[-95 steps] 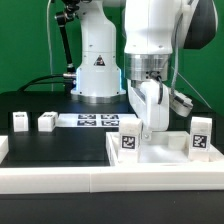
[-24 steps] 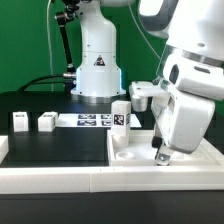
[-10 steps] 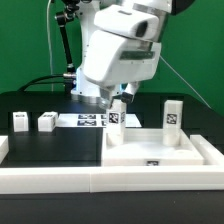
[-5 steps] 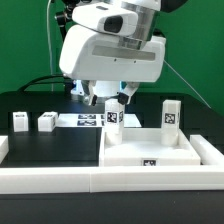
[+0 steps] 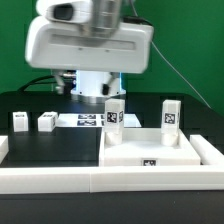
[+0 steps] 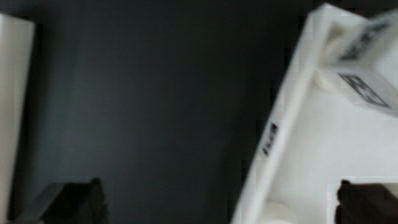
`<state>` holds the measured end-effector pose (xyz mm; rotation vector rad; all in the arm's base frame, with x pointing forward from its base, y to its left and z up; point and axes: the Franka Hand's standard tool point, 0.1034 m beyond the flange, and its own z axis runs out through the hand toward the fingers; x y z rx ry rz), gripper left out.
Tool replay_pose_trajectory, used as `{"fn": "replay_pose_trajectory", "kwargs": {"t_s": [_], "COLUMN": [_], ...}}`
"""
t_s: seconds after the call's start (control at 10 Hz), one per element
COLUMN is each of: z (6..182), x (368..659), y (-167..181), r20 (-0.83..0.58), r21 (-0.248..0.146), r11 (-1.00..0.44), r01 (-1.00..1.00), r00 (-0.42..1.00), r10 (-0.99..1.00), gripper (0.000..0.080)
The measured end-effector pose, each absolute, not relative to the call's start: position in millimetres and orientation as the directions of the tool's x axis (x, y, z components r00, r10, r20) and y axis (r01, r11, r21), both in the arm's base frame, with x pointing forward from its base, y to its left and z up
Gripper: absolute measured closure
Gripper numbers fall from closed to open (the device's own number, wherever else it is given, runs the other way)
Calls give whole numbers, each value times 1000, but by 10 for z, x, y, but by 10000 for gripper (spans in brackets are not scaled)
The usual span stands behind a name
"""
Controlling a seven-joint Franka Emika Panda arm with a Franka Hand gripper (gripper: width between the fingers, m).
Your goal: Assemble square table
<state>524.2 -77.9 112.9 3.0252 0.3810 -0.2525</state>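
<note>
The tabletop looks like smooth white plastic with a soft sheen. The upright legs at its eleven and one o'clock corners, and the lying legs at nine o'clock in the exterior view, share that plastic, each bearing a matt black-and-white tag. The table is matt black. The arm's casing is glossy white. The gripper has dark, matt fingertips, too blurred to name their material.

One white square tabletop filled the lower right of the exterior view. Four small tagged legs were counted: one leg and another leg upright at centre right, a third leg and a fourth leg at middle left. One marker board lay between, its tags too small to count surely.
</note>
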Motion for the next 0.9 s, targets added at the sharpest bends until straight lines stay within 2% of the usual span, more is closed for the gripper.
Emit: {"fn": "replay_pose_trajectory", "kwargs": {"t_s": [0.1,0.3,0.7,0.9], "z": [1070,963,946,820], "x": [5095,4957,4939,4614], "y": [-939,-1020,-1021,-1120], "r20": [-190,-177,-182,-224], "r21": [49,57,56,21], "r11": [-974,-978,-978,-994], "r01": [223,201,202,104], "r00": [959,966,965,970], "r10": [210,188,189,97], "gripper": [151,151,151,151]}}
